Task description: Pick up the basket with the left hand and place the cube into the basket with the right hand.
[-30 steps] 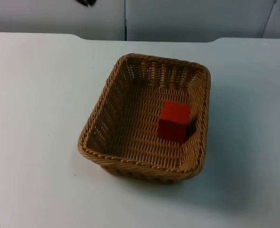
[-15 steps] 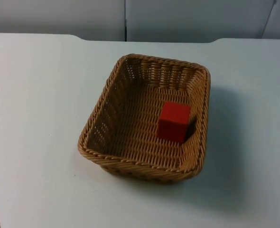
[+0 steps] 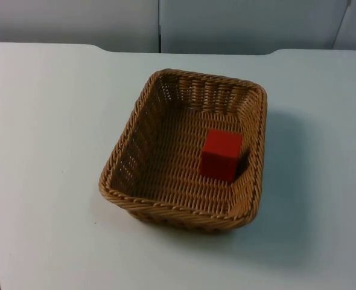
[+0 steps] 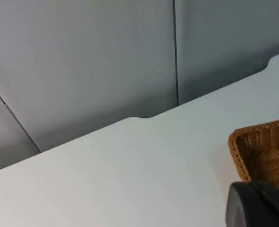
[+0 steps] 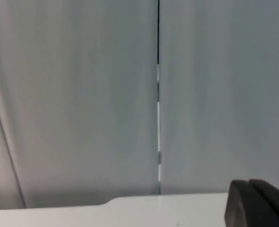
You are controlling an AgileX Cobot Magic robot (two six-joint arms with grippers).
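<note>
We see the left gripper point(image 4: 260, 204) well away from the brown wicker basket point(image 3: 143, 144), the right gripper point(image 5: 258, 201) facing the grey partition wall point(image 5: 82, 94); whether either is open we cannot tell. The basket's long axis runs away from us; the red cube point(image 3: 221, 154) sits inside.

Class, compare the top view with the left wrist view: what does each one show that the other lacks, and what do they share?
Top view alone: the red cube resting inside the basket, against its right wall, and the whole of the basket standing on the table. Left wrist view alone: a black fingertip of the left gripper, well short of the basket's corner. Shared: the wicker basket, the white table and the grey partition wall with its vertical seam.
</note>
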